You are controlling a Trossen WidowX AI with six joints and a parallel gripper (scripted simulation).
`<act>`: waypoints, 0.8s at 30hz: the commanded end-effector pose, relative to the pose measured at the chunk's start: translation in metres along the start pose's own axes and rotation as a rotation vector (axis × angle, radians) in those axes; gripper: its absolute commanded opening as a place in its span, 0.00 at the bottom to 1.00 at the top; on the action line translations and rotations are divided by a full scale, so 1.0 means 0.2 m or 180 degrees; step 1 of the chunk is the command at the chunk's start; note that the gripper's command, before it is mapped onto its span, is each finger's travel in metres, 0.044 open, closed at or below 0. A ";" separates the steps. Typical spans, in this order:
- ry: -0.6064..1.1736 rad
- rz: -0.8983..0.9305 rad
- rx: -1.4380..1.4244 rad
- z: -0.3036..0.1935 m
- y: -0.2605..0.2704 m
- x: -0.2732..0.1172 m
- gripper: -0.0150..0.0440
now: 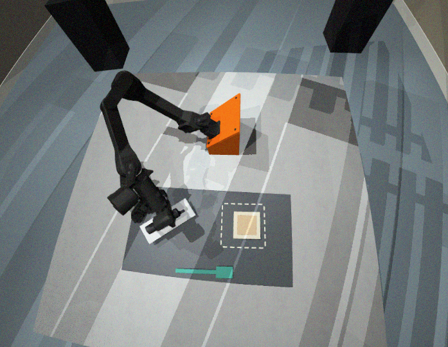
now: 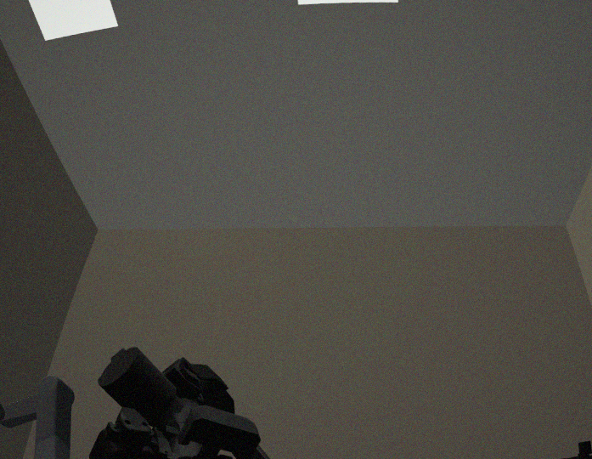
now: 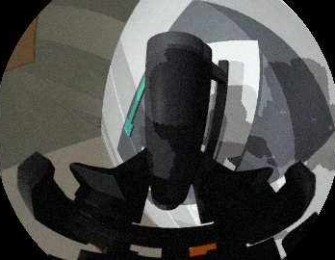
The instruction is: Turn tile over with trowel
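Note:
My gripper (image 1: 162,219) (image 3: 171,147) is shut on the thick black handle of a trowel with a rectangular white blade (image 1: 153,238) (image 3: 250,72). The trowel is turned diagonally above the mat's left part, with a shadow to its right. The tile (image 1: 247,225) lies on the dark mat (image 1: 279,261), inside the dashed outline (image 1: 222,204) and to the right of the trowel. It is cream with a tan square on its upper face. The fingertips are partly hidden by the wrist and handle in the top view. The exterior view shows only upper arm parts.
A teal flat-bladed tool (image 1: 224,272) (image 3: 129,128) lies along the mat's front edge, left of centre. The arm's orange wedge-shaped mount (image 1: 228,119) stands behind the mat. Two black blocks (image 1: 91,35) (image 1: 353,27) stand at the back.

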State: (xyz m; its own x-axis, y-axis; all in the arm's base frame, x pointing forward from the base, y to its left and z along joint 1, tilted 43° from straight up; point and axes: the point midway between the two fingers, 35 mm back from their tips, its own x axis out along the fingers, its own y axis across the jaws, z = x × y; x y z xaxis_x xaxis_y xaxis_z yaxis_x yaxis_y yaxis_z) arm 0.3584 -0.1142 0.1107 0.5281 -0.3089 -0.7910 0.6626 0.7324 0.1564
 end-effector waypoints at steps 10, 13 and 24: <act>0.0640 0.0360 -0.0558 0.16 -0.23 -0.18 0.25; 0.0745 0.0488 -0.0644 0.18 -0.28 -0.24 0.25; 0.0814 0.0606 -0.0705 0.20 -0.32 -0.29 0.25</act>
State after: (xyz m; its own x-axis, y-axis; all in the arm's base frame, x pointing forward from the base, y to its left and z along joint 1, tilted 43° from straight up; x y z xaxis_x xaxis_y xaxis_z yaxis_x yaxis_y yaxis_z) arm 0.3035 -0.1687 0.1658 0.4503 -0.0242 -0.8925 0.4379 0.8772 0.1971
